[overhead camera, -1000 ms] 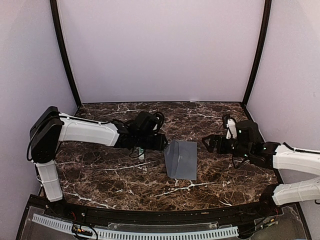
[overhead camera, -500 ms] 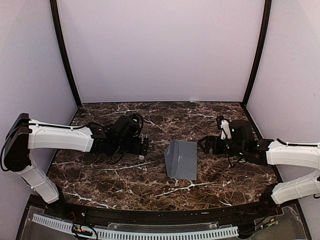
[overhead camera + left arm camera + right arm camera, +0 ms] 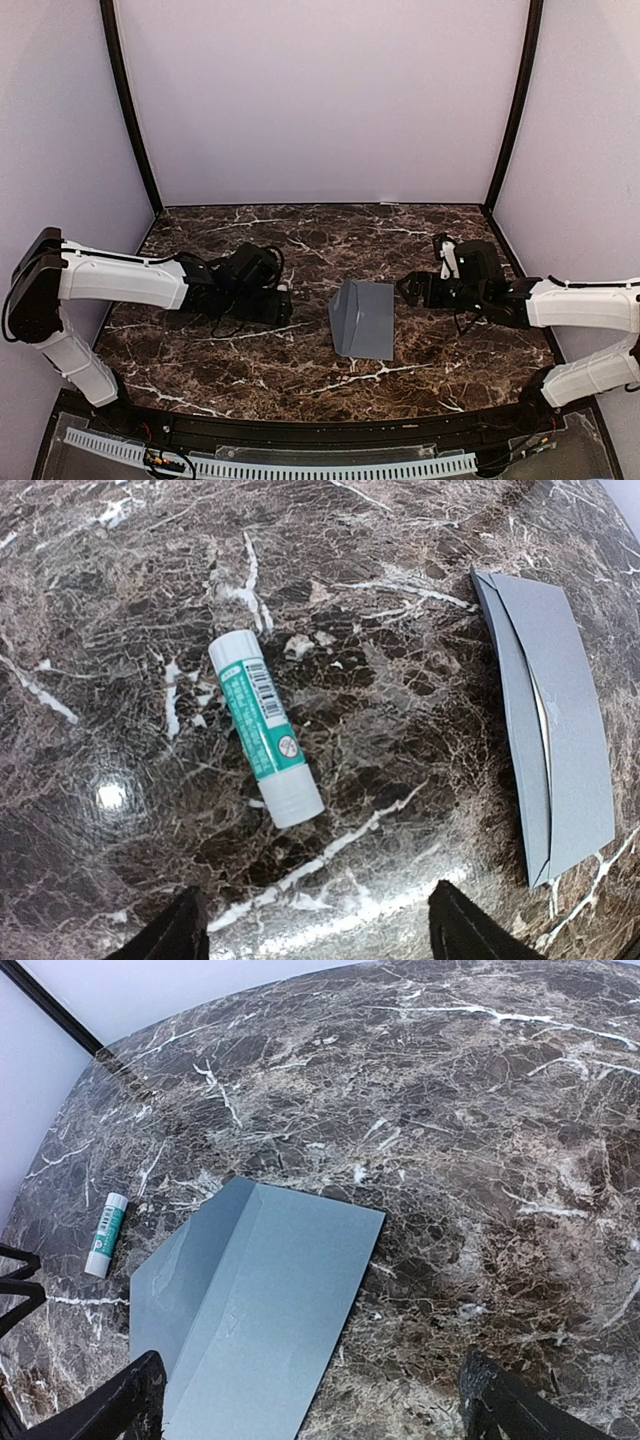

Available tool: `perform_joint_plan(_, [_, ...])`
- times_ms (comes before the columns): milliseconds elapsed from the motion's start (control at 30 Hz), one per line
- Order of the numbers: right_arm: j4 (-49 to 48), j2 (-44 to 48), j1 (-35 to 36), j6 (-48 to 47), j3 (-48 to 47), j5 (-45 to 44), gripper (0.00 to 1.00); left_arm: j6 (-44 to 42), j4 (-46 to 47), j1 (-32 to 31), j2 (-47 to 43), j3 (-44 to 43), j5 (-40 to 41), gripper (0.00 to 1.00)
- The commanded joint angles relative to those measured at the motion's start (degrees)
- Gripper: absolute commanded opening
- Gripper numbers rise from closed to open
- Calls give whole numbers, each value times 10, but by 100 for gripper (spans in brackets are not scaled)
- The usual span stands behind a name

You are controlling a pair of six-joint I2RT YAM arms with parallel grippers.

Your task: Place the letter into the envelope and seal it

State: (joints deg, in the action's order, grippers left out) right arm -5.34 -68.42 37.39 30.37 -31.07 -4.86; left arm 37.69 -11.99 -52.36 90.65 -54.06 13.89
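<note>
Left gripper (image 3: 320,935): jaws are standing wide apart and gripping nothing. Only the two dark fingertips (image 3: 185,932) are showing at the bottom edge of the left wrist view, with bare marble between them. It is hanging low over the table (image 3: 250,360), pointing toward the middle.

Just ahead of those fingertips a glue stick (image 3: 265,742) is lying on its side. It has a green label and white ends, its cap is on, and nothing is touching it.

Beyond the glue stick, and apart from it, the envelope (image 3: 362,318) is lying mid-table between the two arms. It is slate-grey, with its flap open to the left of the body. A slight gap is showing along the seam. A thin pale sliver is showing in that gap. I cannot tell whether it is the letter.

Right gripper (image 3: 407,290): jaws are likewise spread wide and holding nothing. It is hovering just beside the envelope's right edge and facing it. In the right wrist view the envelope's near end is lying below and between the open fingers, without contact that I can make out.

Both arms are reaching in low from either side.
</note>
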Motion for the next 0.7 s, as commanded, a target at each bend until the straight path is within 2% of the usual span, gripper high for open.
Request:
perform_joint_plan(0, [-2,-4,-4,3,-17,-21,99,14,6,-1,41,-22,-13,72])
perform_joint_plan(300, [-3,5,-4,-2,-10,-39,99,33,-12,-1,132,-87,46,59])
perform_joint_plan(667, [-4,17,-4,-3,-5,-40,98,51,-25,-1,175,-111,82,45])
